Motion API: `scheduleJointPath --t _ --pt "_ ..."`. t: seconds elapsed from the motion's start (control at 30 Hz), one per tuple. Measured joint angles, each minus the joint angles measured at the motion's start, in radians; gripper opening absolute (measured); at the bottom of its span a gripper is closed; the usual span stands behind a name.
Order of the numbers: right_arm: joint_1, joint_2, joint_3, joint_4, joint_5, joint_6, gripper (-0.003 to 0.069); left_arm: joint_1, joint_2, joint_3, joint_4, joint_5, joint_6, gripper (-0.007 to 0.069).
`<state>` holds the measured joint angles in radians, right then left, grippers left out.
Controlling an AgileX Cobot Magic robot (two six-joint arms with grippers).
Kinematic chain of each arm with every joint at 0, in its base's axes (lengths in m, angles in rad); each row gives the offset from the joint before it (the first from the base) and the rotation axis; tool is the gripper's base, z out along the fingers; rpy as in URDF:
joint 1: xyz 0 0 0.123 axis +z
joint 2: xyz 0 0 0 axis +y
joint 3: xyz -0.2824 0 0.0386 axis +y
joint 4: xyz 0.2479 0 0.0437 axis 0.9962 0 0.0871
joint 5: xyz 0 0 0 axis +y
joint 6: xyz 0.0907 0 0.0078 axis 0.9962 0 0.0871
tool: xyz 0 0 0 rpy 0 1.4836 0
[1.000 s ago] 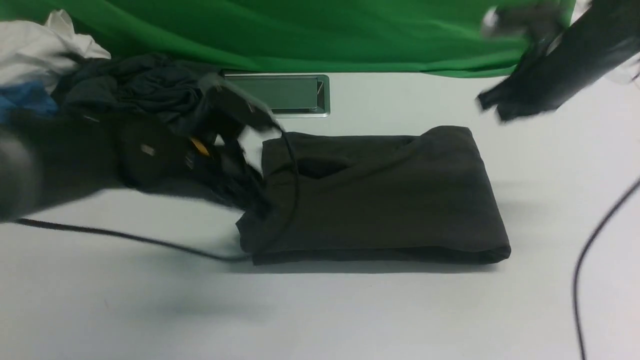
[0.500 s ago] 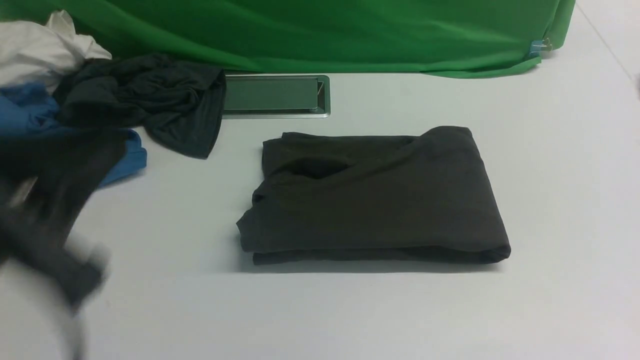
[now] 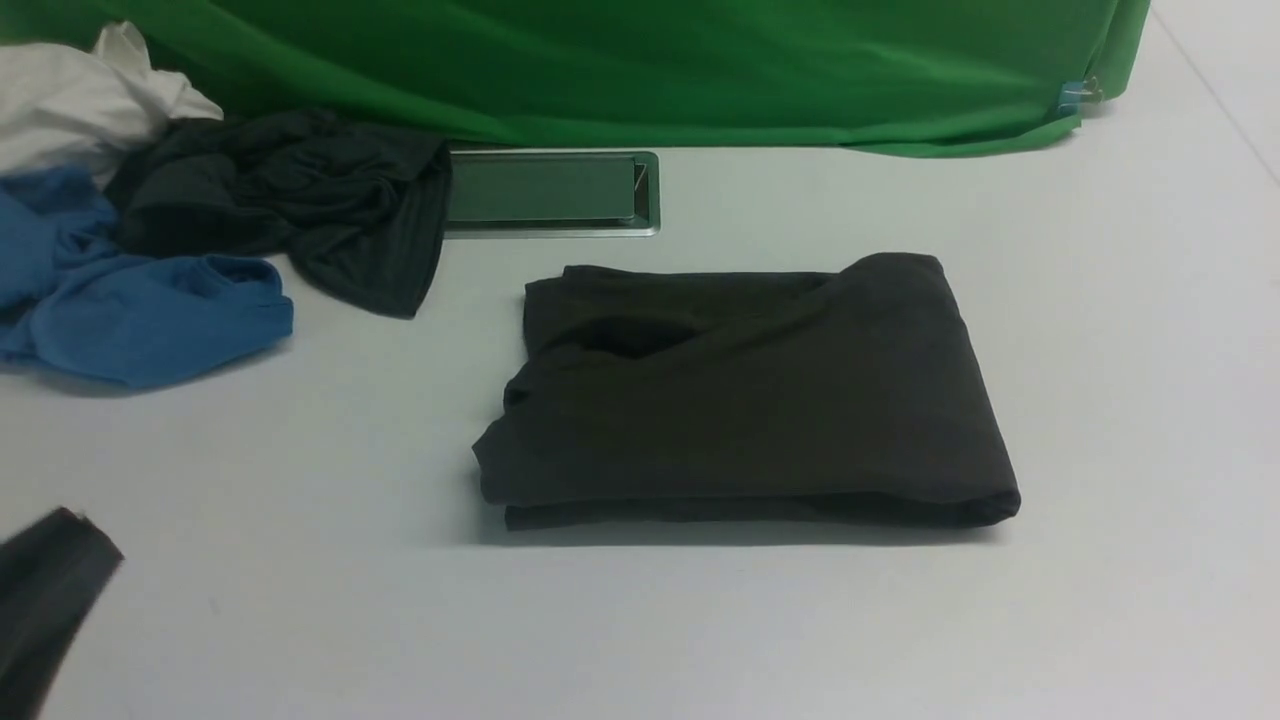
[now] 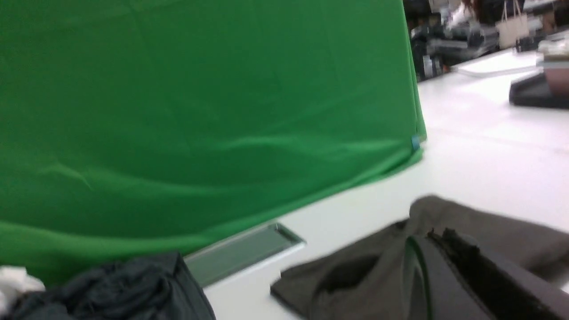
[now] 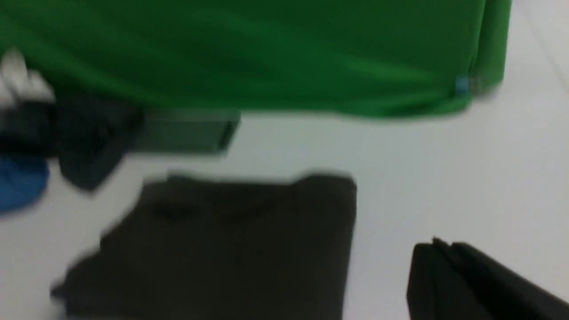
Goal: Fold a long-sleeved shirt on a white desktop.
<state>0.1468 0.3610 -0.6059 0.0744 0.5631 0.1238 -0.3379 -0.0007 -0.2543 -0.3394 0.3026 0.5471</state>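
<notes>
Your left gripper [image 4: 440,235] and right gripper [image 5: 438,244]: jaws closed, nothing held, both clear of the cloth. Long-sleeved shirt [image 3: 745,390] lies folded mid white desktop [image 3: 700,620], near the cable hatch [image 3: 550,192]. Green backdrop [image 3: 640,70] behind; garment pile [image 3: 280,200] far left.

From the front view we look forward and slightly down across the white desktop [image 3: 700,620] from the robot's side, toward a green backdrop [image 3: 620,70] at the far edge. The left wrist view sits well above the tabletop, facing the same backdrop at an angle, with the left gripper [image 4: 449,240] at the frame's edge. The right wrist view, blurred, looks from higher and farther back, the right gripper [image 5: 438,249] in one corner. All three views share the folded long-sleeved shirt [image 3: 750,390], the cable hatch [image 3: 550,190] and the backdrop.
</notes>
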Motion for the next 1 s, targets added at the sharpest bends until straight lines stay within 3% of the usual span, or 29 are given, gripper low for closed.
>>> scheduleJointPath --t 0.13,0.4,0.57,0.67,0.77,0.87,1.0 --pt "0.0 -0.033 0.135 0.0 -0.213 0.046 0.0086 0.0 0.009 0.031 0.0 0.0 0.0 0.0018" --pt "0.0 -0.035 0.287 0.0 -0.241 0.064 0.0182 0.0 0.017 0.085 0.0 0.013 0.0 0.0018" --pt "0.0 -0.035 0.348 -0.035 -0.246 0.065 0.0202 0.0 0.017 0.091 0.0 0.017 0.0 0.0018" --pt "-0.006 -0.052 0.378 -0.058 -0.266 0.053 0.0131 0.0 0.017 0.091 0.0 0.019 0.0 0.0018" --pt "-0.044 -0.126 0.444 -0.063 -0.325 -0.046 0.0042 0.0 0.017 0.091 0.0 0.02 0.0 0.0018" --pt "-0.084 -0.213 0.523 -0.064 -0.364 -0.158 0.0029 0.0 0.017 0.091 0.0 0.02 0.0 0.0018" --pt "-0.109 -0.329 0.603 -0.066 -0.371 -0.194 0.0029 0.0 0.017 0.091 0.0 0.02 0.001 0.0019"
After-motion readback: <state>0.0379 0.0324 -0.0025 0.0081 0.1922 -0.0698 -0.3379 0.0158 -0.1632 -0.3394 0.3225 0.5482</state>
